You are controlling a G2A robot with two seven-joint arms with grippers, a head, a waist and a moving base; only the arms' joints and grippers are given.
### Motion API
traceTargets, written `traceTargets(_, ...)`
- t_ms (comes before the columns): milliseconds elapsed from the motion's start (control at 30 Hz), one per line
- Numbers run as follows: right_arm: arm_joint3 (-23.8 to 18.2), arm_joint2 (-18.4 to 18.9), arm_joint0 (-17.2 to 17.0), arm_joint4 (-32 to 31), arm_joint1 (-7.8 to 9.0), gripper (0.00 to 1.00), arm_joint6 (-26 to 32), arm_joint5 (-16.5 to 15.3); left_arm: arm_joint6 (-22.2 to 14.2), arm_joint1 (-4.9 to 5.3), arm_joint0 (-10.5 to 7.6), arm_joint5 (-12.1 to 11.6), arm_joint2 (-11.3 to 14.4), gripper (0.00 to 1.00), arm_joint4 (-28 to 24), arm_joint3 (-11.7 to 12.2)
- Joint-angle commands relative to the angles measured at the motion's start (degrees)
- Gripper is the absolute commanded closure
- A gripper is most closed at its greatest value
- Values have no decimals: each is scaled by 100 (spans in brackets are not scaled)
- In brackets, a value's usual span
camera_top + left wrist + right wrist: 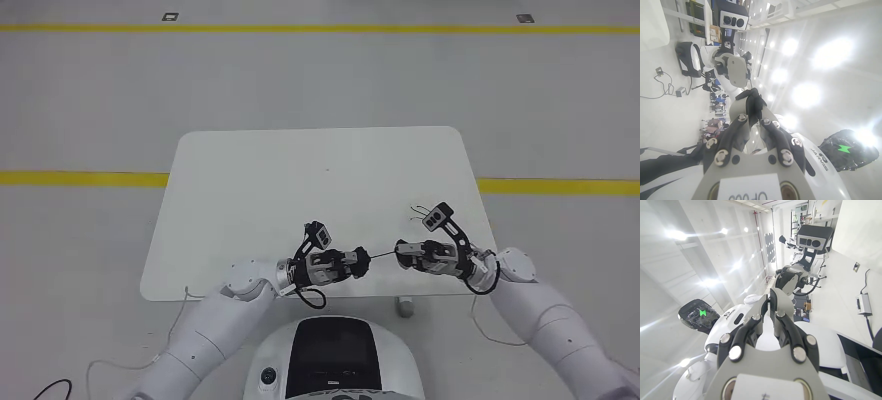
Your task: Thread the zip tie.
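Note:
A thin black zip tie (384,254) spans the short gap between my two grippers, above the front edge of the white table (320,170). My left gripper (362,262) is shut on one end; in the left wrist view its fingertips (753,94) pinch together on dark material, and the tie (750,84) runs on as a fine line toward the other gripper. My right gripper (403,252) faces it from the right. In the right wrist view its ribbed pads (774,302) stand nearly together around a dark sliver at the right gripper (769,298). The tie's head is too small to make out.
Both grippers hover near the table's front rim, with the wide bare tabletop stretching away behind them. Yellow floor lines (80,178) run past the table on both sides. A table leg foot (404,305) shows below the front edge.

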Motion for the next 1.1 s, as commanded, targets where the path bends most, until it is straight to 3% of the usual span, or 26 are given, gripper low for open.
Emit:
traceTargets(0,7,-17,8,11,17,100,0,0,2,4,-7,7,13,100,5,2)
traceTargets(600,117,-114,90,-95,53,100,0,0,91,41,-42,-22,115,100,27,20)
traceTargets(633,122,-114,91,-103,51,100,0,0,101,42,-42,-21,123,67,26,20)
traceTargets(667,126,-113,91,-110,48,100,0,0,119,42,-44,-15,133,2,35,25)
traceTargets(967,141,-66,53,-76,25,100,0,0,278,47,-54,-36,195,0,38,30)
traceTargets(1067,162,-50,38,-25,14,100,0,0,525,49,-37,-133,180,0,94,48)
